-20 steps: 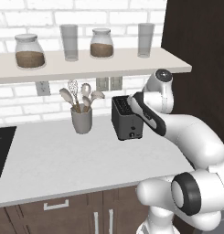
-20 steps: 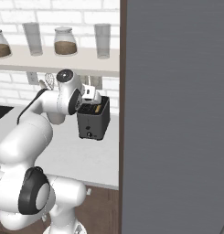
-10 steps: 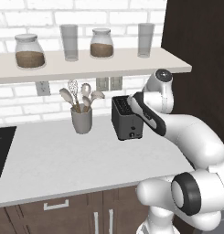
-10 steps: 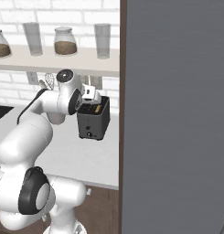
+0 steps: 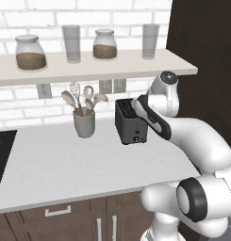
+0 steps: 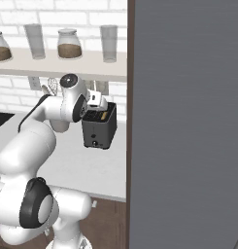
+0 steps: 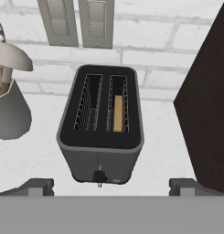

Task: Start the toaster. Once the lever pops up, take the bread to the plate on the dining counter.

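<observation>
The dark boxy toaster [image 5: 131,121] stands on the wall counter [image 5: 65,164] by the brick backsplash. In the hand view the toaster [image 7: 102,132] lies straight below, and the tan bread [image 7: 117,113] sits deep in its right slot. The small lever knob [image 7: 99,176] is low on its front face. My gripper [image 7: 111,187] hovers above the toaster's front, open, its fingertips [image 7: 38,186] far apart with nothing between them. From the right base view the gripper [image 6: 95,100] hangs just over the toaster [image 6: 98,127]. The plate and the dining counter are out of view.
A grey utensil crock [image 5: 84,123] stands left of the toaster. A tall dark cabinet side [image 5: 202,47] rises close on its right. Overhead runs a shelf [image 5: 88,66] with jars and glasses. A black cooktop [image 5: 1,150] sits at the far left.
</observation>
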You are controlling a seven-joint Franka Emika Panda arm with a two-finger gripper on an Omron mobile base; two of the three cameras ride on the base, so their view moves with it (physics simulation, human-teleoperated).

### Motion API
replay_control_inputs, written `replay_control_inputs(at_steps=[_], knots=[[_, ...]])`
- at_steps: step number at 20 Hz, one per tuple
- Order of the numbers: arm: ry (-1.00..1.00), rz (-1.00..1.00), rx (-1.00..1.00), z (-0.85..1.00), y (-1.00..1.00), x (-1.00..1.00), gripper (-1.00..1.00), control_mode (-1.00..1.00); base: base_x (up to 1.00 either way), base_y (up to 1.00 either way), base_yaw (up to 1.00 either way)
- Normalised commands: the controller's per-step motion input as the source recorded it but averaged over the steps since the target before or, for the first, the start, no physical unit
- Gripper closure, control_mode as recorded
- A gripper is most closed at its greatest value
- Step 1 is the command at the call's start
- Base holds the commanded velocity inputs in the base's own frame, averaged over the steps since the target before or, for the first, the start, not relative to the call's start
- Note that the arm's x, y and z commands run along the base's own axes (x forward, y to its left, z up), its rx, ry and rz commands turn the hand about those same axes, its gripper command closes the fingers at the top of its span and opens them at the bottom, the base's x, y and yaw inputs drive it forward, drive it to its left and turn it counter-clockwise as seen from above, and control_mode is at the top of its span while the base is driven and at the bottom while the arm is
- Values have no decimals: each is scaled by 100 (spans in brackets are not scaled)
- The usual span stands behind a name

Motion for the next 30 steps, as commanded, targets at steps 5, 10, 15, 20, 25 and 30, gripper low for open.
replay_control_inputs(at_steps=[5, 10, 15, 20, 25, 30], knots=[[0, 0, 0, 0, 0, 0, -100, -100, 0, 0, 0], [0, 0, 0, 0, 0, 0, -100, -100, 0, 0, 0], [0, 0, 0, 0, 0, 0, -100, -100, 0, 0, 0], [0, 0, 0, 0, 0, 0, -100, -100, 0, 0, 0], [0, 0, 0, 0, 0, 0, -100, -100, 0, 0, 0], [0, 0, 0, 0, 0, 0, -100, -100, 0, 0, 0]])
